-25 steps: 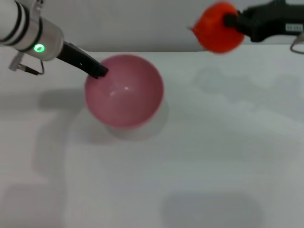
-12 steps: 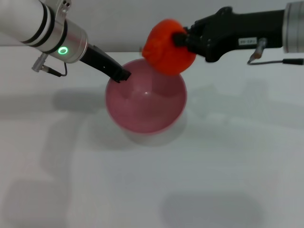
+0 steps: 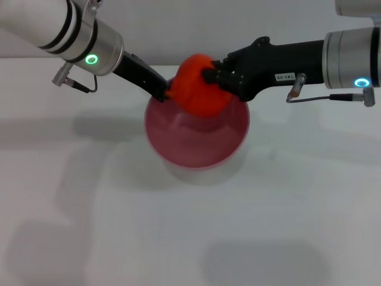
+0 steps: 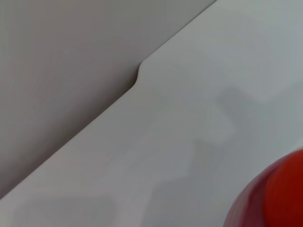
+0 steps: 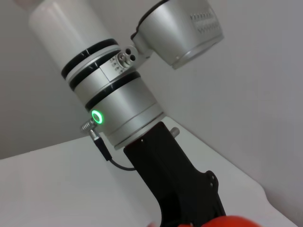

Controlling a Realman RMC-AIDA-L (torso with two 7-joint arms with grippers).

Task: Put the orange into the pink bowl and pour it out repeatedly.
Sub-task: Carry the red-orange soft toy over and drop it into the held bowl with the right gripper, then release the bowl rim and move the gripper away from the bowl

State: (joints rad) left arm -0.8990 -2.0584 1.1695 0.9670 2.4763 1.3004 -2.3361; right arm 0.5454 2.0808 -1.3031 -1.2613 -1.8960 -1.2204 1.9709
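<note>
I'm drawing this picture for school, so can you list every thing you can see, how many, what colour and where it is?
Round red-orange orange: one, bright red-orange, held just over the far rim of the bowl.
Deep glossy pink plastic bowl: one, pink, held up over the table near the middle, toward the far side.
Flat white table: one, white, under everything.
Plain grey wall: one, grey, behind the table's far edge.
Right gripper: one, black, shut on the orange above the bowl, reaching in from the right.
Left gripper: one, black, at the bowl's far-left rim, beside the orange.
</note>
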